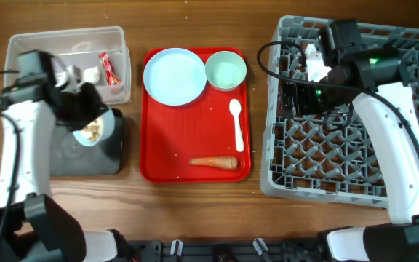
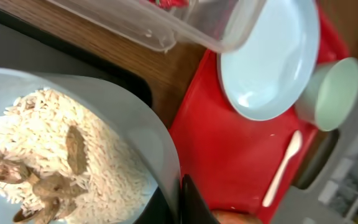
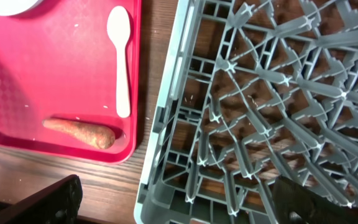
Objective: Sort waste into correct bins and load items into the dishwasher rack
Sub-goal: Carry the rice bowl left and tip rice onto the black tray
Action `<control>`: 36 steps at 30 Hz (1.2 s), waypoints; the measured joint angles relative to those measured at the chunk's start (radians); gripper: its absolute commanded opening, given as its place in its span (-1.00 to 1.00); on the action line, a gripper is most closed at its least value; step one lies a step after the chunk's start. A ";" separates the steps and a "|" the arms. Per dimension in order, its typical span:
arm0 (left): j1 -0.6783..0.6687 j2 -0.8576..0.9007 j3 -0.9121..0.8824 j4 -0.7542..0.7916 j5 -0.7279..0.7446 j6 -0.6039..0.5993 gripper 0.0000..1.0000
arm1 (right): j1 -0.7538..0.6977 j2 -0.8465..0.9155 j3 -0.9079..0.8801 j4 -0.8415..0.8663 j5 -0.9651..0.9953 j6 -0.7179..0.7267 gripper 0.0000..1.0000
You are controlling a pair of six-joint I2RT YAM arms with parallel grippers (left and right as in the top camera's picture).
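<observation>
My left gripper (image 1: 97,122) is shut on the rim of the small pale blue-white bowl (image 2: 135,124), which holds rice-like food scraps (image 2: 55,155), above the black tray (image 1: 86,156). The clear tub (image 1: 28,51) holds the candy wrapper (image 1: 108,69) and the tissue (image 1: 91,73). The white plate (image 1: 174,76), green bowl (image 1: 225,70), white spoon (image 1: 237,124) and carrot (image 1: 214,162) lie on the red serving tray (image 1: 188,135). My right gripper (image 3: 179,205) is open and empty over the left part of the grey dishwasher rack (image 1: 340,160). The yellow cup is out of view.
Bare wooden table runs between the red tray and the rack (image 3: 148,56) and along the front edge. The right arm's body and cable cover part of the rack's middle and right side. The black tray and the clear tub stand close together at the left.
</observation>
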 measured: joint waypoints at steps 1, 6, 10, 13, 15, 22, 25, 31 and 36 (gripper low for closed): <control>0.041 0.001 0.000 0.000 0.043 0.030 -0.92 | 0.000 0.000 0.000 -0.002 0.000 0.000 1.00; 0.175 0.096 0.000 0.003 0.264 0.153 -0.92 | 0.000 0.000 0.000 -0.003 0.000 0.000 0.99; 0.265 0.187 -0.002 0.000 0.407 0.225 -0.92 | 0.000 0.000 0.000 -0.018 0.000 0.000 1.00; 0.336 0.220 -0.002 -0.043 0.513 0.299 -0.92 | 0.000 0.000 0.000 -0.018 0.000 0.000 0.99; 0.369 0.232 -0.002 -0.076 0.581 0.361 -0.92 | 0.000 0.000 0.000 -0.018 0.000 0.000 0.99; 0.407 0.240 -0.085 -0.082 0.786 0.465 -0.92 | 0.000 0.000 0.000 -0.018 0.000 0.000 1.00; 0.435 0.240 -0.100 -0.079 0.792 0.476 -0.92 | 0.000 0.000 0.000 -0.018 0.000 0.000 0.99; 0.488 0.246 -0.106 -0.060 0.839 0.429 -0.92 | 0.000 0.000 0.000 -0.022 0.000 0.000 0.99; 0.487 0.246 -0.106 -0.070 0.824 0.423 -0.92 | 0.000 0.000 0.000 -0.025 0.000 0.000 0.99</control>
